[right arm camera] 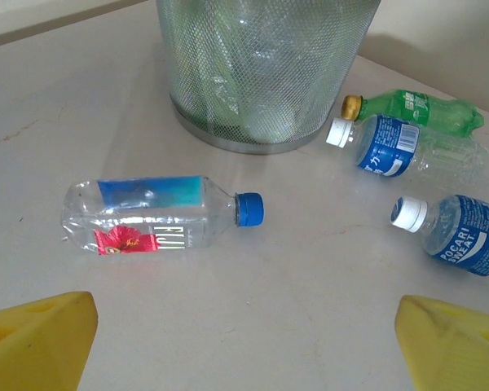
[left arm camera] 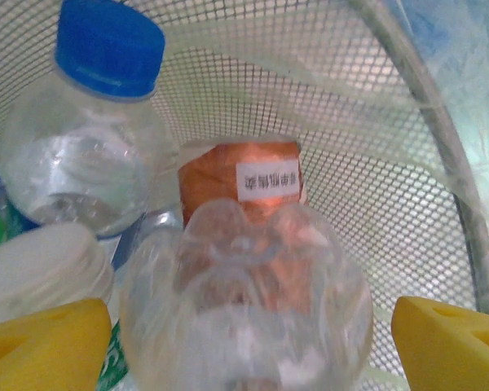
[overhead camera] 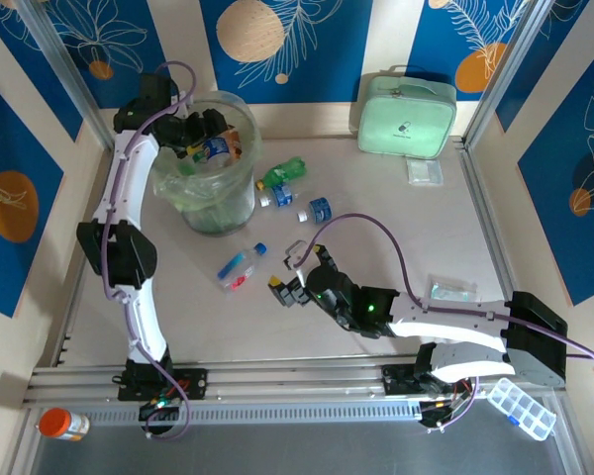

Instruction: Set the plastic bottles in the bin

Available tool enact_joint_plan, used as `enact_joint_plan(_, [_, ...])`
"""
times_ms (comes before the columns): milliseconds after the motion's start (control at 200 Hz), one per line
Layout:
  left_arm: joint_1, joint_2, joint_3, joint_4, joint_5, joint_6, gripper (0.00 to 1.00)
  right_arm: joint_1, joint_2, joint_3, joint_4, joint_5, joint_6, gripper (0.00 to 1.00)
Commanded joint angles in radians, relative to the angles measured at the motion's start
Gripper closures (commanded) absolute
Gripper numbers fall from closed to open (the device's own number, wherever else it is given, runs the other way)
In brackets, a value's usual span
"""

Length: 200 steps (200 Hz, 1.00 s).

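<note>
My left gripper hangs over the bin, a round mesh bucket with a pale green liner. Its yellow fingertips stand wide open, with a clear orange-labelled bottle loose and blurred between them, thin gaps on both sides. Below it in the bin lies a blue-capped clear bottle. My right gripper is open low over the table, nothing between its fingers. Ahead of my right gripper lie a Fiji bottle, a green bottle and two blue-labelled bottles, near the bin.
A mint green zipped case stands at the back right with a small clear packet in front of it. An orange pill bottle and a clear compartment box lie off the near edge.
</note>
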Motion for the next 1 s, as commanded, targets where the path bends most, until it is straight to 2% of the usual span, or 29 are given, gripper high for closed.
enact_joint_plan(0, [-0.008, -0.118, -0.026, 0.017, -0.067, 0.035, 0.11, 0.009, -0.01, 0.02, 0.037, 0.037, -0.017, 0.05])
enact_joint_plan(110, [-0.029, -0.218, -0.092, 0.028, -0.162, 0.052, 0.13, 0.009, -0.008, 0.02, 0.039, 0.044, -0.019, 0.05])
enact_joint_plan(160, [-0.049, -0.283, -0.152, 0.037, -0.267, 0.055, 0.14, 0.007, -0.01, 0.018, 0.04, 0.049, -0.018, 0.05])
enact_joint_plan(215, [-0.084, -0.371, -0.258, 0.09, -0.383, 0.066, 0.14, 0.006, -0.014, 0.017, 0.039, 0.052, -0.013, 0.05])
enact_joint_plan(350, [-0.191, -0.609, -0.534, 0.22, -0.503, 0.077, 0.15, -0.016, -0.036, 0.009, 0.023, 0.024, 0.019, 0.05])
enact_joint_plan(545, [-0.416, -0.845, -0.769, 0.25, -0.609, 0.078, 0.14, -0.068, -0.075, -0.006, -0.003, -0.042, 0.079, 0.05])
enact_joint_plan(710, [-0.593, -1.039, -1.029, 0.302, -0.716, -0.012, 0.14, -0.097, -0.104, -0.017, -0.017, -0.083, 0.112, 0.05])
enact_joint_plan(860, [-0.666, -1.127, -1.264, 0.366, -0.76, -0.073, 0.13, -0.113, -0.128, -0.029, -0.02, -0.109, 0.13, 0.05])
enact_joint_plan(995, [-0.68, -1.094, -1.388, 0.421, -0.777, -0.034, 0.11, -0.124, -0.134, -0.032, -0.023, -0.122, 0.138, 0.05])
